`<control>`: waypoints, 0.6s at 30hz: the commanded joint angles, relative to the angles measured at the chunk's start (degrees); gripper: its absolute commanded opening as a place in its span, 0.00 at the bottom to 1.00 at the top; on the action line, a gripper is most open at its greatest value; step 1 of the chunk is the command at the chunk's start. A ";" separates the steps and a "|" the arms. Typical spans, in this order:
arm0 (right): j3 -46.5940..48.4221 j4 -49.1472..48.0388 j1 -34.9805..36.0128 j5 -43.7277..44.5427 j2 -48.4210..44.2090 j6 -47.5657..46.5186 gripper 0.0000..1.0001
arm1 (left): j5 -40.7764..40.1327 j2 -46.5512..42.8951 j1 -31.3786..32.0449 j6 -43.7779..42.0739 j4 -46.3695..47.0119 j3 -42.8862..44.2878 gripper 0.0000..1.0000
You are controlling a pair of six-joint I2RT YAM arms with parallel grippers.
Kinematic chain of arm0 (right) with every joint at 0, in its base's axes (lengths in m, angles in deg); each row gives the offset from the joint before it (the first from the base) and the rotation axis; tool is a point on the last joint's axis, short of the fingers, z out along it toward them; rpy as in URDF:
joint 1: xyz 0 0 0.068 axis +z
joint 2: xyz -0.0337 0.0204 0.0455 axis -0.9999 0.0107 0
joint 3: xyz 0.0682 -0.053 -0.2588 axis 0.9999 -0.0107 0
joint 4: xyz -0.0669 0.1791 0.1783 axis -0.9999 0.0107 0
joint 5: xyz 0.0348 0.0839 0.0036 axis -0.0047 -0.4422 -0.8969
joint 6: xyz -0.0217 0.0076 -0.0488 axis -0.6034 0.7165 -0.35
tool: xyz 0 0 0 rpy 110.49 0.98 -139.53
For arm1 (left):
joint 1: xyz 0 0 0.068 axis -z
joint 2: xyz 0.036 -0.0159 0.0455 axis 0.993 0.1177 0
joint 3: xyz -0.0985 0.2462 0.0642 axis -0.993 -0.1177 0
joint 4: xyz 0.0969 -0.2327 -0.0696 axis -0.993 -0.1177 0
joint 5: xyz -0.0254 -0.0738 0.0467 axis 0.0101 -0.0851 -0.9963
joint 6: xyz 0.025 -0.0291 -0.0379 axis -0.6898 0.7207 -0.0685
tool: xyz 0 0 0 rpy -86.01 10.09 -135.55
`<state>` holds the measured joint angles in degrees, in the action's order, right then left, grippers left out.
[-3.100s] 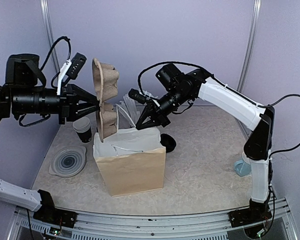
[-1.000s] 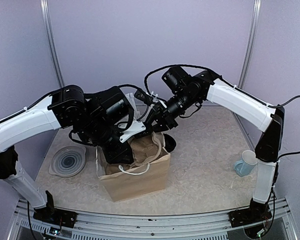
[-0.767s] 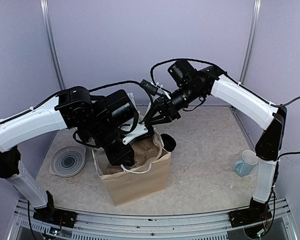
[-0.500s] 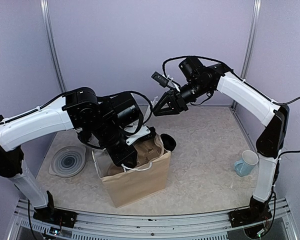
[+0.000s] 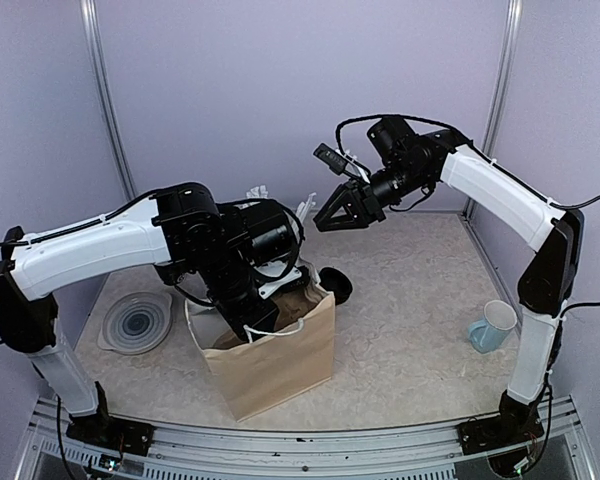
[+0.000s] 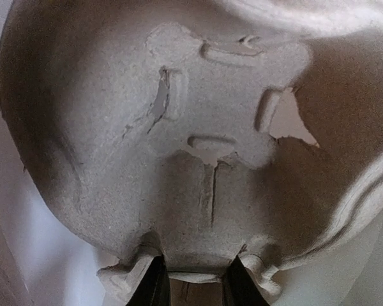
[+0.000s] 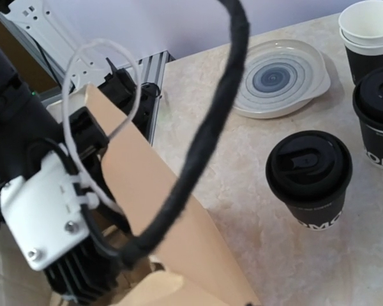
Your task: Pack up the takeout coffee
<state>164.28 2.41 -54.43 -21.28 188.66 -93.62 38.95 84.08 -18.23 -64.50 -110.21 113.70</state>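
Note:
The takeout coffee [image 5: 336,284], a black cup with a black lid, stands on the table just behind the brown paper bag [image 5: 276,355]. The right wrist view shows it [image 7: 308,176] with a second lidded black cup [image 7: 378,120] beside it. My left gripper [image 6: 195,288] is down inside the bag [image 7: 154,204], shut on the edge of a pulp cup carrier [image 6: 179,140]. In the top view the gripper's tip is hidden in the bag. My right gripper [image 5: 336,225] is open and empty, high in the air behind the bag.
A stack of white-rimmed black cups [image 7: 370,35] and a grey plate with blue rings [image 7: 282,75] lie left of the bag; the plate also shows in the top view [image 5: 135,322]. A pale blue mug [image 5: 490,325] stands at the right. A black cable [image 7: 207,127] crosses the right wrist view.
My left arm swung the pulp carrier from upright in the air down into the bag. My right gripper let go of the bag's rim and rose back to the right.

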 commanded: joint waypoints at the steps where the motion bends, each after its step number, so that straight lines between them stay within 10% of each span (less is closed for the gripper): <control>1: -0.82 -0.22 0.00 -1.21 -2.12 -0.56 0.35 | -0.05 2.01 -0.33 1.07 -0.75 -1.47 0.14; 18: -2.33 -0.36 0.02 0.09 -2.51 -1.02 0.35 | -1.37 4.94 0.48 -1.13 1.50 -1.06 0.32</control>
<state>162.79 2.27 -54.43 -21.23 188.60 -93.79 37.05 87.45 -18.20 -64.94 -109.12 112.13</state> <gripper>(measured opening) 0.351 0.289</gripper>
